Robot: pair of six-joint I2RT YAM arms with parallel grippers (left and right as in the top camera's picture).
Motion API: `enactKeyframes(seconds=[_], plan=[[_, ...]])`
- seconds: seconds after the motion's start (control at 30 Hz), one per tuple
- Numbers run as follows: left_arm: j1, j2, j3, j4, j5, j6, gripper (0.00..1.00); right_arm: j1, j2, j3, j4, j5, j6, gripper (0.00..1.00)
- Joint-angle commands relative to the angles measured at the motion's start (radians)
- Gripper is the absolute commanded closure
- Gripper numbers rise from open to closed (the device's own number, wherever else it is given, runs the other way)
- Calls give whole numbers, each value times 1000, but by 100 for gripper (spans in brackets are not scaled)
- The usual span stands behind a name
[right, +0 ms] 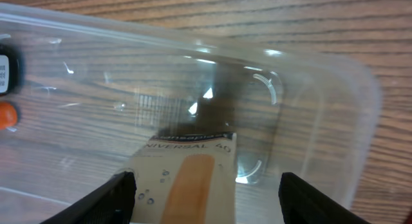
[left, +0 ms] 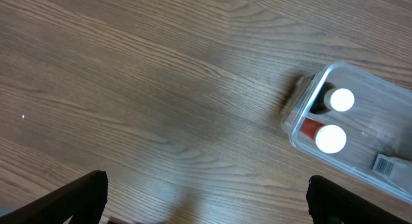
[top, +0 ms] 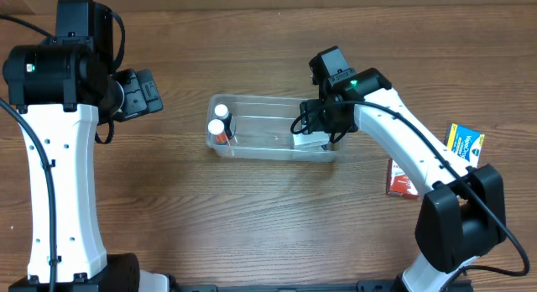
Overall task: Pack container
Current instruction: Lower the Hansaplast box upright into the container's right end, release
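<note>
The clear plastic container [top: 260, 107] lies in the middle of the table. Two white-capped bottles [top: 220, 128] stand at its left end. A white bandage box [top: 309, 142] lies at its right end. My right gripper [top: 323, 131] is lowered into that right end. In the right wrist view its fingers [right: 206, 185] are open with the box [right: 187, 179] between them, inside the container [right: 335, 69]. My left gripper [top: 141, 92] hovers left of the container, open and empty [left: 207, 185]. The container [left: 302, 114] and the bottles [left: 335, 121] show at that view's right.
A blue and yellow box [top: 464, 143] and a red box [top: 401, 179] lie on the wooden table to the right of the container, near my right arm's base.
</note>
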Motion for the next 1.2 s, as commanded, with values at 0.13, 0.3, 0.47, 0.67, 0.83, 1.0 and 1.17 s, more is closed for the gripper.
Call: enactKeyframes(seconds=[0.13,0.3,0.47,0.67,0.83,1.0,1.17], plan=[[5,2,8,-3,5,8,0,-4,-182,128,-72,11,-14,27],[5,2,8,0,5,8,0,16,-211,93,-267,-62,-21,32],[5,2,8,1,5,8,0,90,-211,-10,-259,-65,-20,63],[5,2,8,-2,5,8,0,127,-211,-111,-163,-65,10,79],[5,2,8,-1,5,8,0,126,-208,-161,-83,-64,9,79],[5,2,8,-2,5,8,0,126,-194,-161,-46,-64,5,79],[5,2,8,-2,5,8,0,126,-154,-161,-34,-64,6,79]])
